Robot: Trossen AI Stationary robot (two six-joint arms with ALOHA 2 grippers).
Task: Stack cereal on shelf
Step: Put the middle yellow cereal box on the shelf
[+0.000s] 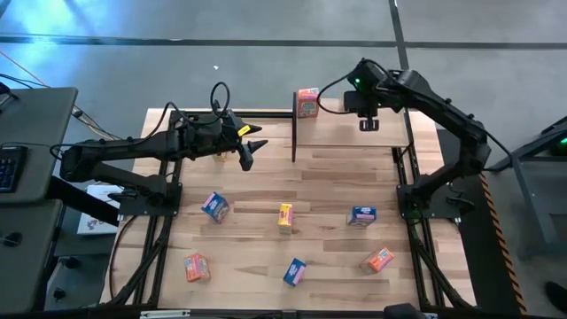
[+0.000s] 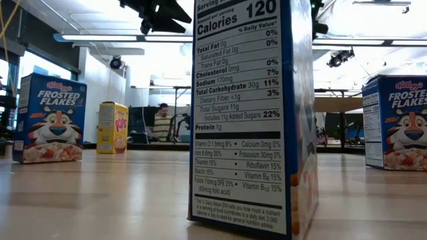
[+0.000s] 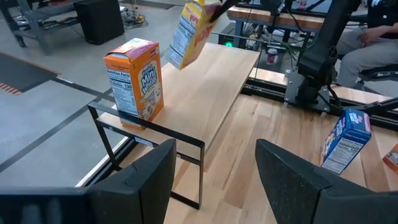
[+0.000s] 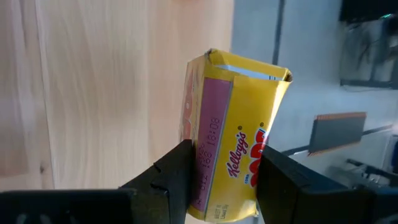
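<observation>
My right jaws are shut tight on a yellow box, pinching its narrow sides so the bottom hangs free to go down on the shelf. I hold it in the air, tilted, over the shelf right of its middle. The shelf stands at the far side of the counter. I judge the box must be brought upright before it is set down.

One orange box already stands upright at the shelf's left end, which leaves the board to its right bare for a row.

My left jaws stand about half open with nothing between them. They hover over the counter just left of the shelf, out of the right arm's way and, I judge, ready for the next pick.

My count is nine boxes:
- Orange: three, with one on the shelf and two on the counter, near left and near right.
- Blue: three, all on the counter, left, right and near centre.
- Yellow: three, with one in my jaws, one mid-counter and one under my left arm.
</observation>
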